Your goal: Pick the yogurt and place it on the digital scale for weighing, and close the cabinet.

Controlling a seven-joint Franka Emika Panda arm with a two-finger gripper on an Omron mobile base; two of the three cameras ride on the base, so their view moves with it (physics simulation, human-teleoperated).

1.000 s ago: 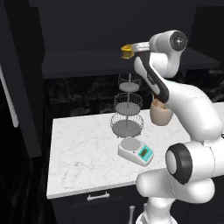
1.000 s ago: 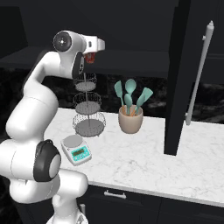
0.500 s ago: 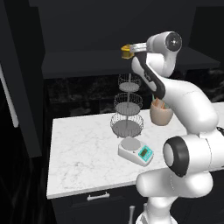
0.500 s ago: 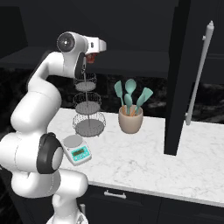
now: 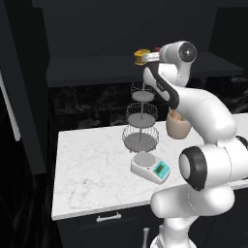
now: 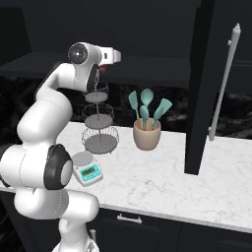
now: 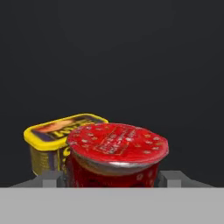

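Note:
The yogurt, a small red cup with a dotted red lid, stands in the open black cabinet right in front of the hand camera. My gripper has one fingertip against each side of the cup and looks shut on it. The arm reaches high up to the cabinet shelf. The digital scale, white with a grey plate and a teal display, lies on the marble counter below, also the digital scale in the right base view. Nothing rests on its plate.
A squat yellow container sits just behind and left of the yogurt, touching or nearly so; it is the yellow container on the shelf. A tiered wire basket stand rises behind the scale. A pot of teal utensils stands nearby. The cabinet doors hang open at both sides.
The arm's elbow has shifted a little while the hand stayed at the shelf beside the yellow container. The scale and counter items have not moved.

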